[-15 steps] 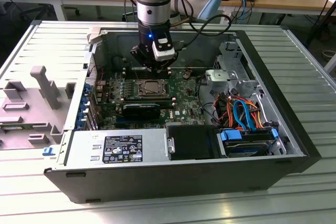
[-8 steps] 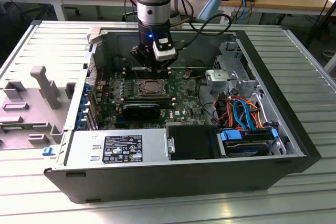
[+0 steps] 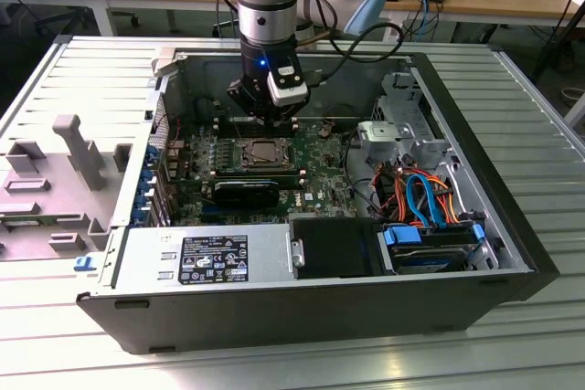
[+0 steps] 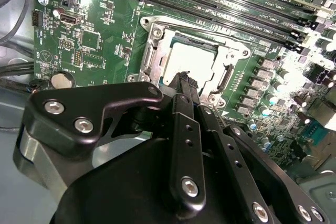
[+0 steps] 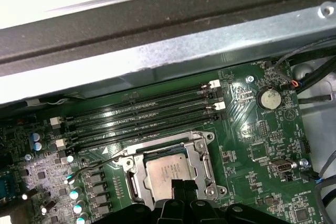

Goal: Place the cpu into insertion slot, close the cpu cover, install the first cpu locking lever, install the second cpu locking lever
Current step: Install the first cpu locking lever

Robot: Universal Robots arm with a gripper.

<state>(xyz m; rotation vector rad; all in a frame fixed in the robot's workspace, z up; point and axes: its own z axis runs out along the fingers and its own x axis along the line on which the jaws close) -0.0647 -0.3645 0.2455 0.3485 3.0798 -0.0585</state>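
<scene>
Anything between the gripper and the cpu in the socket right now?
Nothing visible. In the second wrist view the gripper hangs right over the cpu, which lies flat, framed by the cpu cover; no cable or part crosses the gap.

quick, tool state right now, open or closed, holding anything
tool: closed, holding nothing, tips over the cpu

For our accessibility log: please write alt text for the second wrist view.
The black end effector, shut, is poised over the cpu, which sits in the insertion slot under the closed cpu cover on a green circuit board.
</scene>
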